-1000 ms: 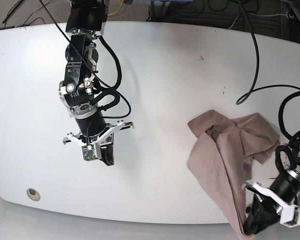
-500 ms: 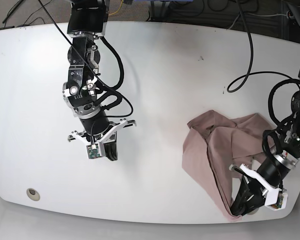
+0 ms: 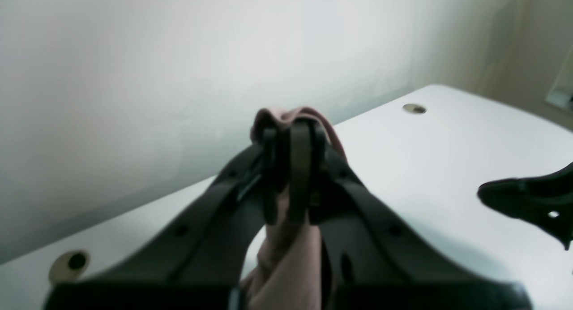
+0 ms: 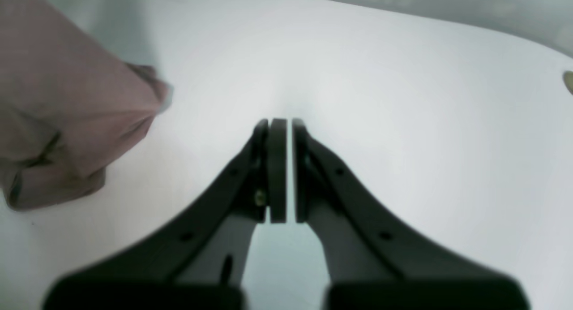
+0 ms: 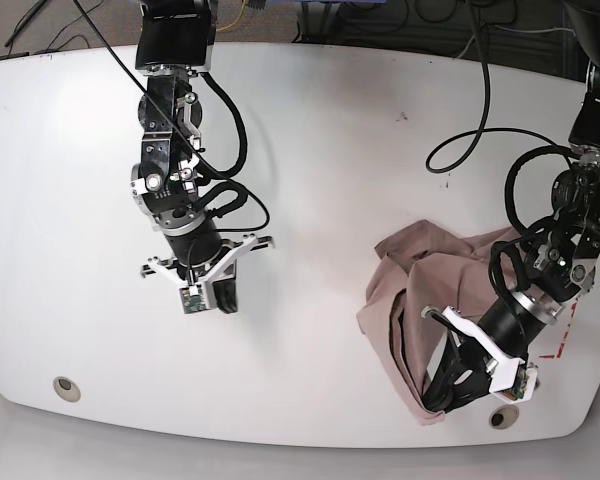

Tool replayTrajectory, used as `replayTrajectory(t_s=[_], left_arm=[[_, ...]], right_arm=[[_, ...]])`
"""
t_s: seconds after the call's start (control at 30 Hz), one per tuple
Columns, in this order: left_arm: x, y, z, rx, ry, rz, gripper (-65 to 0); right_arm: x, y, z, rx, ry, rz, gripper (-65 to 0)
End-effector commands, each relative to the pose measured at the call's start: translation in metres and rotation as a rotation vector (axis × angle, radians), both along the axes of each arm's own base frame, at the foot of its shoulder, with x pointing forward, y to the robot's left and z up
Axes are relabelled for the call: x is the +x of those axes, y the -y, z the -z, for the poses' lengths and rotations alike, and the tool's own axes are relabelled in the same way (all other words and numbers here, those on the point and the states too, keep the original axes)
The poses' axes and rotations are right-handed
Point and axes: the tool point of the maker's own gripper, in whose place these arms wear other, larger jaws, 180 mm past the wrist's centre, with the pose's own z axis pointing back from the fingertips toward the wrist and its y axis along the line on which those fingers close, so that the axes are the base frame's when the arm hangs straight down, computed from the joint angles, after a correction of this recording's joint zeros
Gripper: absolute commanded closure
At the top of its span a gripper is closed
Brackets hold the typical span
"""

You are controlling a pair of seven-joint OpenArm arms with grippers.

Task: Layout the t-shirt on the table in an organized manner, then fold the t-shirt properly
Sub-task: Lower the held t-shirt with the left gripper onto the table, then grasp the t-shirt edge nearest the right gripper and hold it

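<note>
The mauve-brown t-shirt [image 5: 430,290] lies crumpled on the white table [image 5: 330,150] at the right of the base view. My left gripper [image 5: 435,402] is at the shirt's near corner, close to the table's front edge. In the left wrist view this gripper [image 3: 286,131] is shut on a fold of the t-shirt [image 3: 286,265], which bulges over the fingertips. My right gripper [image 5: 225,305] hangs over bare table left of centre, well apart from the shirt. Only a thin slit shows between the jaws of my right gripper [image 4: 282,126], with nothing in it. The t-shirt [image 4: 67,99] shows at upper left there.
Two round grommet holes are set near the front edge, one at the left [image 5: 66,388] and one [image 5: 497,417] just right of my left gripper. A red tape mark [image 5: 560,345] lies under the right-hand arm. Black cables [image 5: 480,130] trail over the far right.
My left gripper has moved left and away from the front edge, carrying the shirt's held corner in the air. The right arm has shifted slightly right.
</note>
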Motion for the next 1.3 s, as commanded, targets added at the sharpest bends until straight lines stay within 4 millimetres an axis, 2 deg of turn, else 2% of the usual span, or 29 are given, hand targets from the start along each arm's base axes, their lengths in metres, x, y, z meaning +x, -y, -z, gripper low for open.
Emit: replayTrajectory(t_s=[0.0, 0.1, 0.13, 0.17, 0.33, 0.63, 0.7, 0.8, 0.97, 1.07, 1.27], left_arm=[[0.002, -0.005, -0.026, -0.022, 0.072, -0.007, 0.0], [0.004, -0.01, -0.032, -0.029, 0.086, -0.022, 0.0], [0.004, -0.012, -0.034, -0.031, 0.088, -0.026, 0.0], [0.005, -0.015, -0.037, -0.034, 0.097, -0.035, 0.0], [0.008, -0.031, -0.05, -0.038, 0.126, -0.072, 0.0], [0.009, -0.059, -0.067, -0.014, 0.165, -0.131, 0.0], [0.009, -0.066, -0.071, -0.005, 0.175, -0.145, 0.0], [0.009, -0.072, -0.073, 0.002, 0.178, -0.158, 0.0], [0.008, -0.083, -0.078, 0.015, 0.189, -0.18, 0.0], [0.007, -0.092, -0.077, 0.014, 0.186, -0.202, 0.0], [0.003, -0.107, -0.078, 0.002, 0.192, -0.238, 0.0]], right_arm=[[0.005, -0.017, -0.02, 0.015, 0.066, -0.051, -9.8], [0.003, -0.03, -0.017, 0.018, 0.06, -0.082, -20.4], [0.002, -0.032, -0.016, 0.017, 0.055, -0.09, -22.2], [0.001, -0.041, -0.009, 0.017, 0.038, -0.111, -26.5], [0.002, -0.066, 0.009, 0.006, -0.012, -0.179, -35.8], [0.004, -0.1, 0.043, 0.021, -0.117, -0.239, -36.2], [0.006, -0.102, 0.048, 0.018, -0.132, -0.242, -36.2], [0.006, -0.115, 0.053, 0.024, -0.152, -0.266, -36.2], [0.005, -0.123, 0.068, 0.017, -0.198, -0.281, -36.2], [-0.001, -0.135, 0.078, 0.023, -0.229, -0.303, -36.2], [-0.006, -0.143, 0.089, 0.032, -0.265, -0.311, -36.2]])
